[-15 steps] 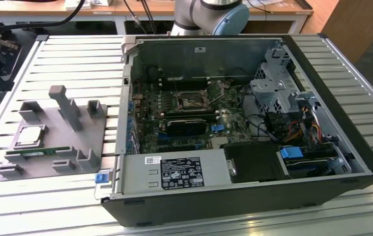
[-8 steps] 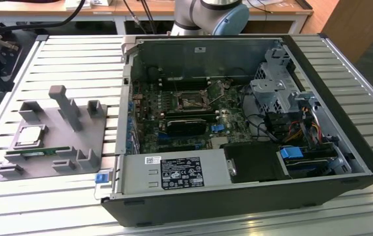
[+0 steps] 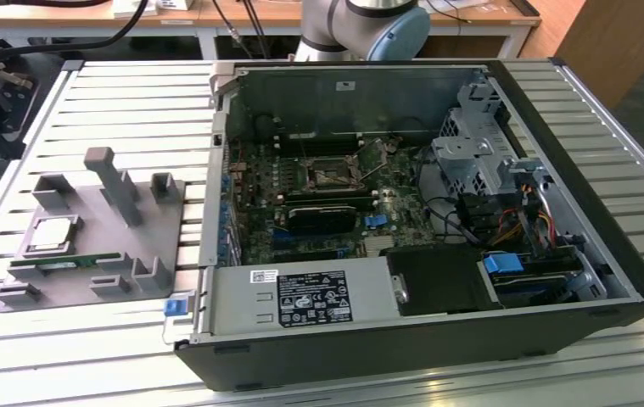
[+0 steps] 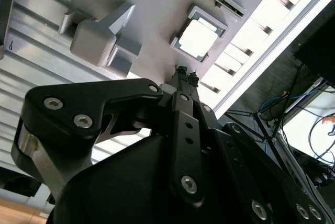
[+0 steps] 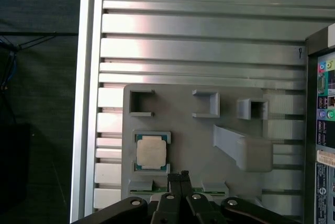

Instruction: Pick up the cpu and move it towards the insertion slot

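Note:
The cpu lies flat in a square pocket of a grey holder on the slatted table, at the exterior view's left. Its silvery top shows in both wrist views. My gripper hangs well above the holder with its black fingertips pressed together and nothing between them, a little to one side of the chip. The insertion slot, a dark square socket in a shiny bracket, sits on the motherboard inside the open computer case.
The open computer case fills the exterior view's middle and right. A narrow green memory stick lies in the holder beside the chip. Grey posts stand up from the holder. The arm's base is behind the case.

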`<state>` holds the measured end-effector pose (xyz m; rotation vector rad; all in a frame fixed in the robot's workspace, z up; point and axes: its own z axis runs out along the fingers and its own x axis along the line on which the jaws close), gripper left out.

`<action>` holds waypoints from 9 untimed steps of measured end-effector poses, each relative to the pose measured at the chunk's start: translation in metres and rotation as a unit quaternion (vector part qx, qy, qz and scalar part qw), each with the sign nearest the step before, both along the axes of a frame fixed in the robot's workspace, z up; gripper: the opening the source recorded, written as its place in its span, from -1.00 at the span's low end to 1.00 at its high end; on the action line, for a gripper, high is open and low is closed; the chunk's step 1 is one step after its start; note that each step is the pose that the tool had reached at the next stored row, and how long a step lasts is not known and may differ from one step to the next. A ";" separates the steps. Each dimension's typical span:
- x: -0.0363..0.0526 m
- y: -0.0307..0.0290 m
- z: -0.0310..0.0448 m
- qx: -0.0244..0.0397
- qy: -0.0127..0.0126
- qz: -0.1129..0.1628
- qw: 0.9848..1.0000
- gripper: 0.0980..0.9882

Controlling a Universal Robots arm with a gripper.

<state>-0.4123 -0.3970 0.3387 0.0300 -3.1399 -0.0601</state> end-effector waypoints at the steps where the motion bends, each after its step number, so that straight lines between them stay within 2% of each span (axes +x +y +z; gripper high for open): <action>1: 0.0000 0.0000 -0.0002 0.000 0.000 0.000 1.000 -0.98; 9: -0.0005 0.0000 -0.0029 0.000 0.000 0.000 1.000 -0.98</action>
